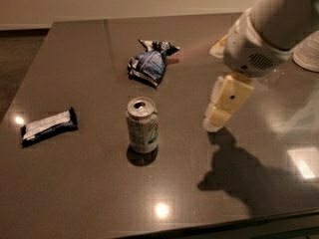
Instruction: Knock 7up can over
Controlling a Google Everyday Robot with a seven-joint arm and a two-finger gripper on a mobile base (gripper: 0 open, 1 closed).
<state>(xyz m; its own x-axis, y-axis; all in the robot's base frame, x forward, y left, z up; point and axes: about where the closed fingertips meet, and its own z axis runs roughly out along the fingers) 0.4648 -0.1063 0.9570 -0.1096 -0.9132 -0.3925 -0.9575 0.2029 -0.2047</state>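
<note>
The 7up can (142, 125) stands upright near the middle of the dark table (89, 193), silver top with pull-tab up, pale side with green and red marks. My gripper (219, 114) hangs from the white arm at the right, its cream-coloured fingers pointing down toward the table. It is to the right of the can, about a can's height away, not touching it. It holds nothing that I can see.
A crumpled blue-and-white snack bag (150, 62) lies behind the can. A flat silver wrapper bar with dark ends (49, 126) lies at the left. A white round object (309, 54) sits at the far right edge. The table's front edge runs along the bottom.
</note>
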